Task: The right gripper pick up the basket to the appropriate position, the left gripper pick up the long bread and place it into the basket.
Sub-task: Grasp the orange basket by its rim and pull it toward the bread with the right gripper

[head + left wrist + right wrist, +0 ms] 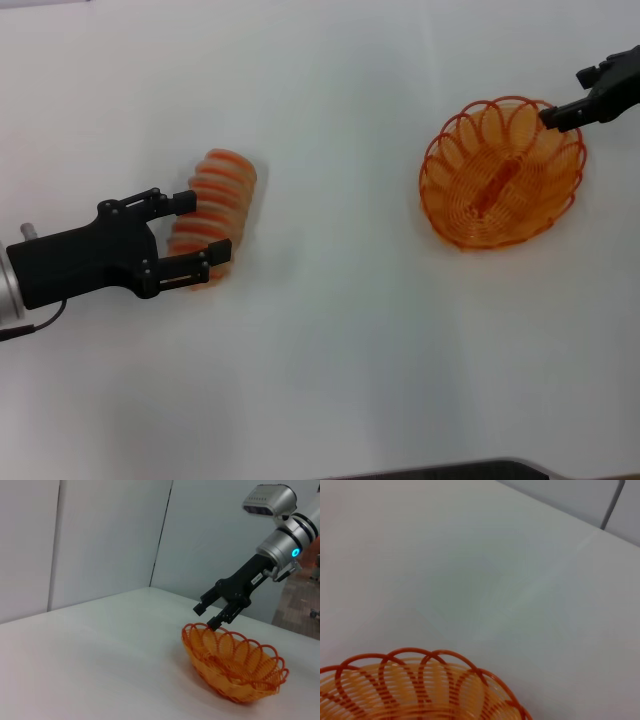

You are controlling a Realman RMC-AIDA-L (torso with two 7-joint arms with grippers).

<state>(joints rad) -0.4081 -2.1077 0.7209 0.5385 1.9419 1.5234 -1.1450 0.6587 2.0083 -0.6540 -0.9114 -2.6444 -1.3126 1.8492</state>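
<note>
The long bread (222,195), pale tan with orange stripes, lies on the white table at the left. My left gripper (205,232) is open, with both fingers above the bread. The orange wire basket (500,175) sits on the table at the right; it also shows in the left wrist view (235,667) and the right wrist view (410,690). My right gripper (552,117) is at the basket's far right rim. In the left wrist view the right gripper (207,618) has its fingers apart, the lower fingertip at the rim.
The white table (340,330) stretches bare between the bread and the basket. A dark edge (450,470) shows at the table's near side. Grey wall panels (100,535) stand behind the table.
</note>
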